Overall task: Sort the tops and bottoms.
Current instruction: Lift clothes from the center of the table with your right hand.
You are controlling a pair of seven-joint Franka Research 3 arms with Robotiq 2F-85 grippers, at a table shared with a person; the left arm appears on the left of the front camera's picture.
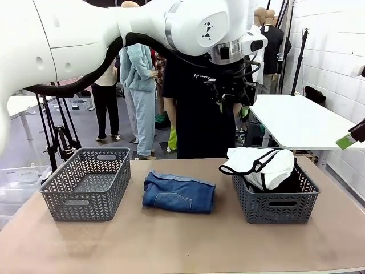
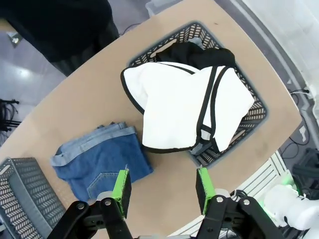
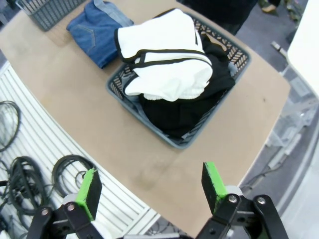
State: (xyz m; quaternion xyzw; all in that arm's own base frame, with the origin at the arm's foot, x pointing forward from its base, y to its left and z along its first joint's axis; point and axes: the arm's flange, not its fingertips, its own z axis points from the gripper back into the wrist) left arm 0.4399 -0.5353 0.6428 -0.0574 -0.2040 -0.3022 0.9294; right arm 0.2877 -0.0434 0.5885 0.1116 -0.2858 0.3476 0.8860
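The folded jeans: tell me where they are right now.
In the front view the folded jeans lie on the table, mid-table between the empty grey basket on the left and the basket holding the tops on the right.

The white top [image 1: 259,162] with black trim lies crumpled over the black top [image 3: 192,107] in the right basket [image 1: 268,204].

Even, bright indoor light falls from above, with no harsh glare. In the front view the two baskets and the folded jeans [image 1: 178,193] cast soft, short shadows on the tan table [image 1: 182,245], and the background people are slightly soft. Both wrist views bend strongly at the edges, curving the table's rim. The white top [image 2: 174,107] is nearly blown out at centre frame, while the black top [image 3: 187,107] loses detail in darkness.
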